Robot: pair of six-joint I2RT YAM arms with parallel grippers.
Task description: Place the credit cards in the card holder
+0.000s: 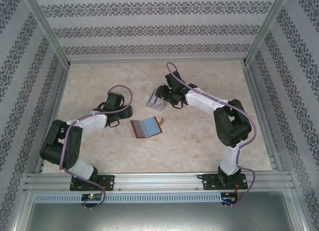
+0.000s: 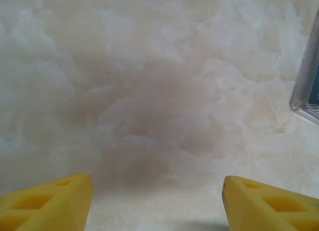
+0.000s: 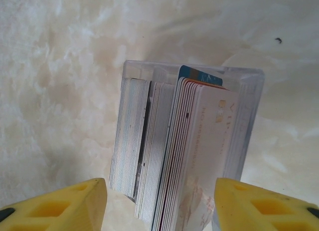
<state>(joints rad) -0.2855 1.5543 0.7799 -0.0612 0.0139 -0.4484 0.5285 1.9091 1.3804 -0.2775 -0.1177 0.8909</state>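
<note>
Straddling a clear box [image 3: 249,91] packed with upright credit cards [image 3: 199,141], the right fingers [image 3: 264,206] stand apart, one on each side, clamping nothing. The card holder [image 1: 147,127] lies open mid-worktop [image 1: 199,151], the box at its 1 o'clock. The left fingers [image 2: 50,201], at its 10 o'clock, gape wide and empty over bare surface.

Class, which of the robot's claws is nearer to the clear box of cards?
Right. The right claw is directly above the clear box, almost straddling it; the left claw sits apart, off to its left.
</note>
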